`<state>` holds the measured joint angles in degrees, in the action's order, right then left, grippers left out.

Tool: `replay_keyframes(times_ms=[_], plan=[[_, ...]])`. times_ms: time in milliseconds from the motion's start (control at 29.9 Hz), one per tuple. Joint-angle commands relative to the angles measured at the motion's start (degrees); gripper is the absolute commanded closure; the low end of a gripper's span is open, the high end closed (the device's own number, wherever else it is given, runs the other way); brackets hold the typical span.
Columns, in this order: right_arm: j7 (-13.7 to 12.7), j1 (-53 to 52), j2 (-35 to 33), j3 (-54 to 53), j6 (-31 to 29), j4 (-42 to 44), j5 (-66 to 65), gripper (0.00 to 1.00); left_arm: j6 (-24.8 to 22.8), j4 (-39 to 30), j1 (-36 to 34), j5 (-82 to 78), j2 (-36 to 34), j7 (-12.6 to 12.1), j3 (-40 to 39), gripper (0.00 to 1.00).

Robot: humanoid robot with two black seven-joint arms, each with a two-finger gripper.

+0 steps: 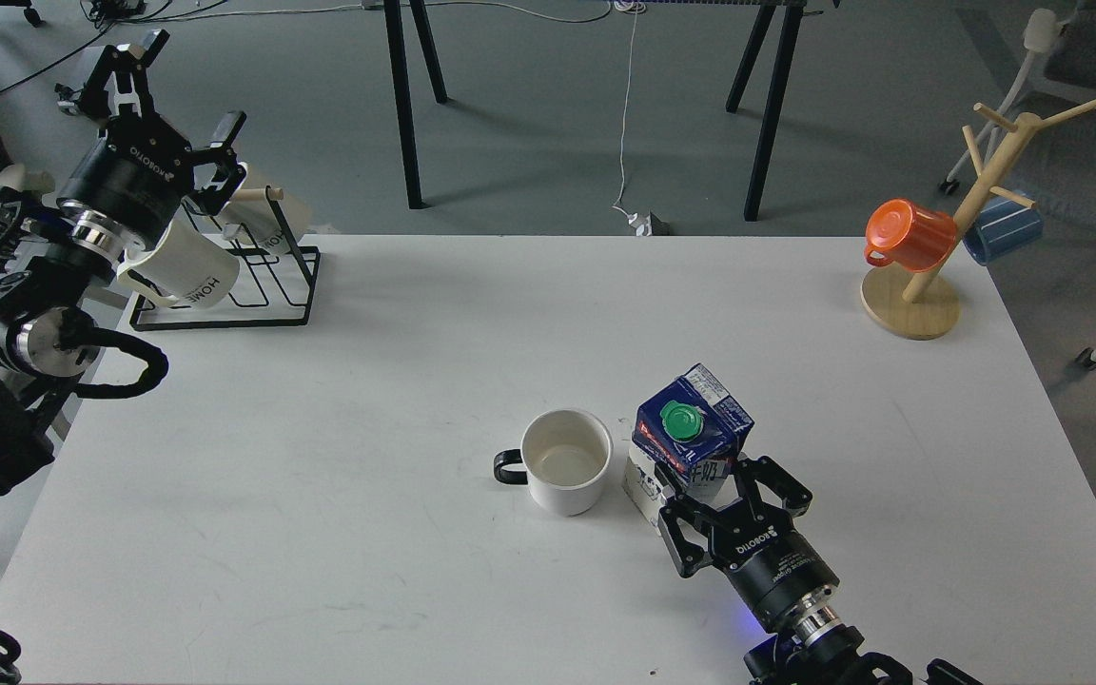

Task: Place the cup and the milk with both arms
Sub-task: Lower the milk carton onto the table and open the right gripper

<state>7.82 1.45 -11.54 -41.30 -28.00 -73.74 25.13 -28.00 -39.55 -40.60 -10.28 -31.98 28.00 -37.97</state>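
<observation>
On my table point(320, 457): 1 white cup point(564, 460) beside 1 milk carton point(686, 440) between the opening fingers of my right pincer point(721, 495); left pincer point(177, 105) spread, raised.

My right pincer point(714, 490) opens around the milk point(688, 440) low on its body, the carton standing on the white counter point(320, 428) just at three o'clock of the cup point(564, 460). My left pincer point(177, 105) hangs spread over the wire mug rack point(263, 276) at ten o'clock.
</observation>
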Motion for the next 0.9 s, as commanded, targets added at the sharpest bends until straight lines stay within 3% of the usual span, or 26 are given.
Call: replay_keyframes(times_ms=[0,33,870], plan=[[0.01,0.14,-0.06,-0.01,0.00,-0.09,0.00,0.06,0.00,0.00,0.00,0.00,-0.01,0.00,0.00,0.01],[0.01,0.14,-0.06,-0.01,0.00,-0.09,0.00,0.02,0.00,0.00,0.00,0.00,-0.01,0.00,0.00,0.01],[0.01,6.11,-2.87,-0.88,0.00,-6.85,0.18,0.02,0.00,0.00,0.00,0.00,0.07,0.00,0.00,0.01]])
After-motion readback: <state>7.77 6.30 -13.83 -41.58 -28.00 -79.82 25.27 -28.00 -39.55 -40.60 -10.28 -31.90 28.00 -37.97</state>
